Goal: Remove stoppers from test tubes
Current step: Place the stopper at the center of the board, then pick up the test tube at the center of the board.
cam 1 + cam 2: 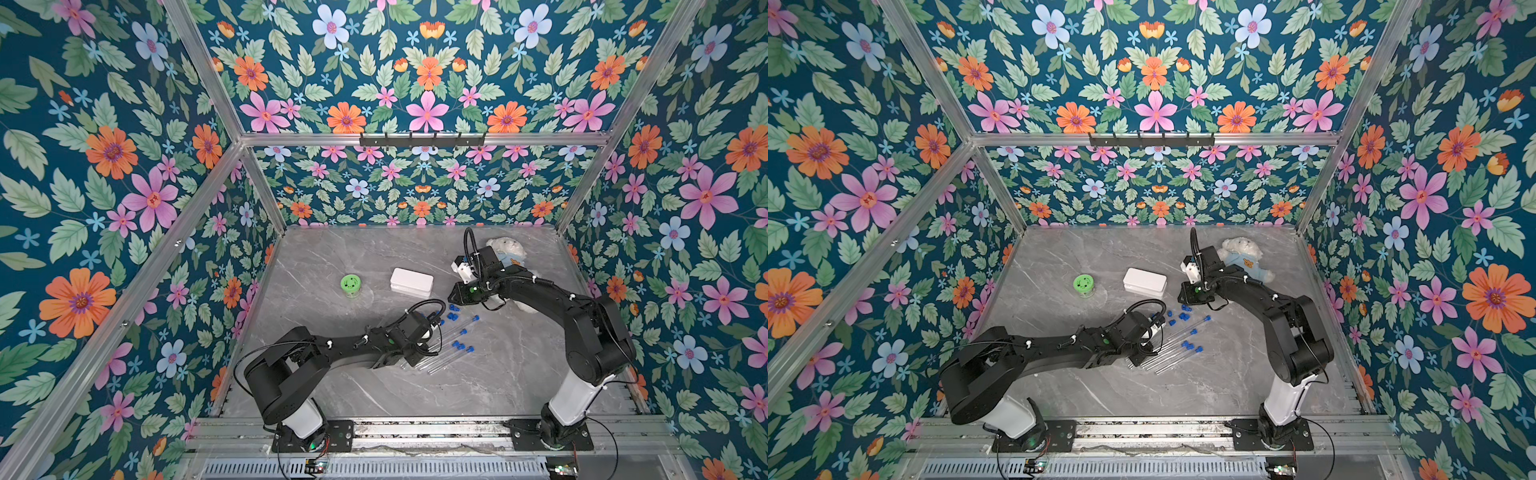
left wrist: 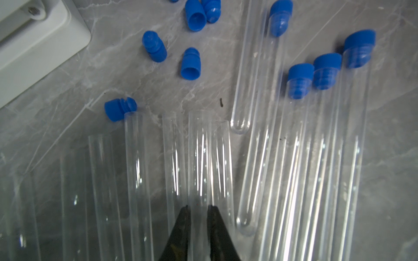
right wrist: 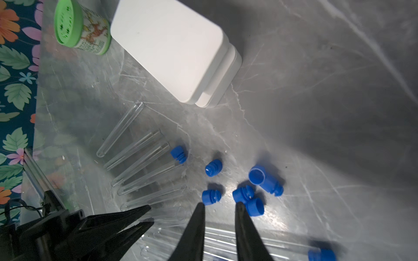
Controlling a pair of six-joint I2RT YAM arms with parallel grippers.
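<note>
One clear test tube [image 2: 199,158] is pinched between the nearly closed jaws of the left gripper [image 2: 199,206], whereas the right gripper [image 3: 220,203] is held spread and empty close over a scatter of loose blue stoppers [image 3: 213,168]. Around them the other test tubes [image 2: 135,169] are laid side by side on the grey marbled tabletop [image 1: 415,395], several uncapped and four seen capped in the left wrist view, with a white box [image 1: 411,281], a green-lidded jar [image 1: 351,284] and a plush toy [image 1: 509,249] set farther back. Everything is enclosed by walls [image 1: 104,166] papered in a bold floral print and braced by aluminium framing [image 1: 415,139].
</note>
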